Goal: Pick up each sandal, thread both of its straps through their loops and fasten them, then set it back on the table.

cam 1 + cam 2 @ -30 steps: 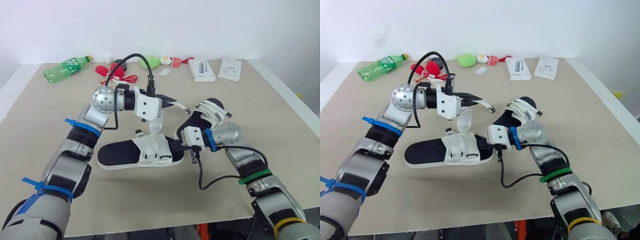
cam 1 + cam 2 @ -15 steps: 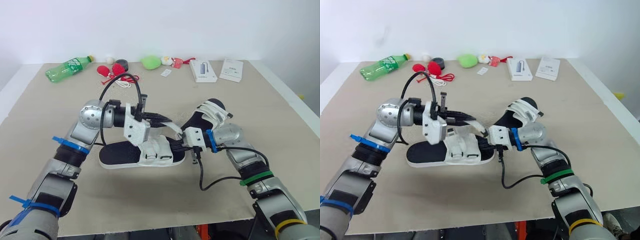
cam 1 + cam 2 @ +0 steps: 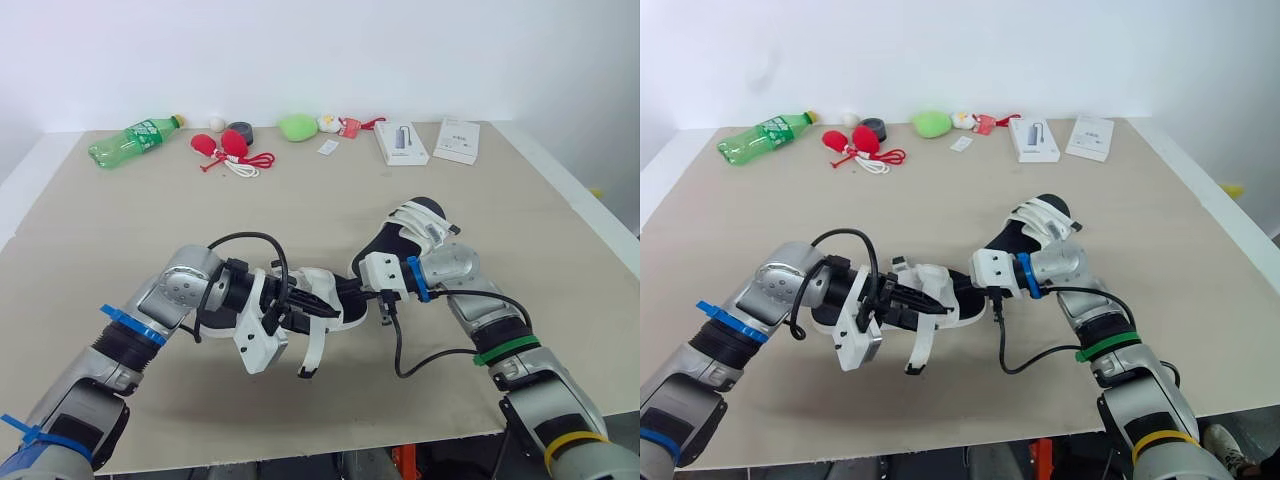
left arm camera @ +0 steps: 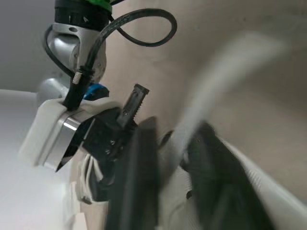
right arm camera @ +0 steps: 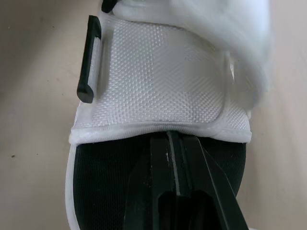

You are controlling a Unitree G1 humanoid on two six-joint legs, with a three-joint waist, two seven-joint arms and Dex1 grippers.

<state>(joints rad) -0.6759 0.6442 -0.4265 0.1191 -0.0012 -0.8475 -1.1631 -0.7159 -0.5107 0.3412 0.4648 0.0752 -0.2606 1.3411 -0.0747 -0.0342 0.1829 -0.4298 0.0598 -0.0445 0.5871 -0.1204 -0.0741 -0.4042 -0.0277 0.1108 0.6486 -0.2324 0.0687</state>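
Change: our left gripper (image 3: 303, 306) has swung from above the near sandal (image 3: 325, 283) down to its near side, dragging the strap (image 3: 312, 350) across.
Left jaws: opening at that strap.
Right jaws: on our right gripper (image 3: 352, 290), pressed together, tips on the black insole.
Sandal: mid-bench (image 3: 120, 230), between both grippers; second sandal (image 3: 415, 225) just far-right.
Meaning: strap probably pulled across, not yet fastened.

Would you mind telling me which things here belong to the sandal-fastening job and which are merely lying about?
Job in hand:
near sandal
its loose strap, at the left gripper
right gripper, on the near sandal's footbed
far sandal

Lying about at the table's far edge:
green bottle
red objects
green lump
two white boxes
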